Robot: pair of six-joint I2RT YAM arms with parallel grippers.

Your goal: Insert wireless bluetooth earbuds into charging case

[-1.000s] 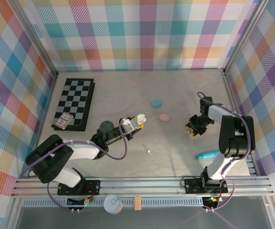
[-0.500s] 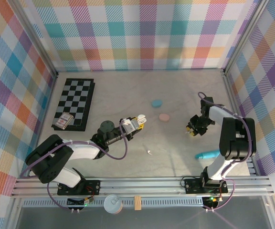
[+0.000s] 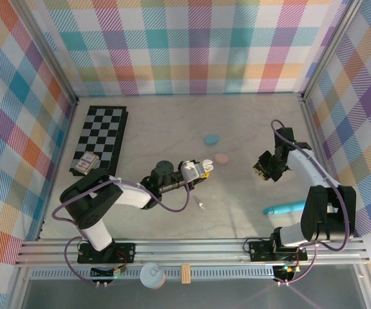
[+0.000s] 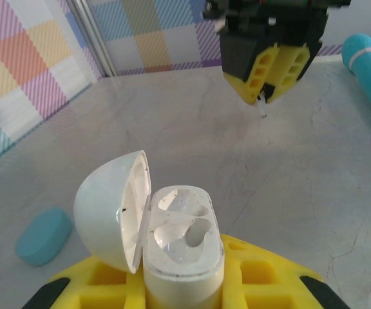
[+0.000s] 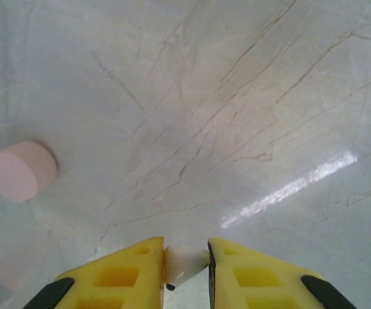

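L gripper [image 3: 198,170] clamped on white charging case [image 4: 184,273], lid [image 4: 105,212] open, both sockets [image 4: 184,226] empty, facing R arm. R gripper [image 3: 263,168] pinches white earbud [image 5: 185,262], stem poking down. Case sits off to R's left; R arm must bring bud over.

The white charging case [image 4: 180,248] stands upright in the left pincer [image 4: 182,283], which squeezes it from both sides. Its round lid is tipped open to the left, and two little hollows show inside. A tiny white earbud [image 5: 185,264] is pinched in the right pincer [image 5: 185,250], above the worktop. The other earbud [image 3: 201,206], also white, lies on the worktop near the white case. A pink case [image 3: 221,158] and a light blue case [image 3: 210,139] lie flat close together.
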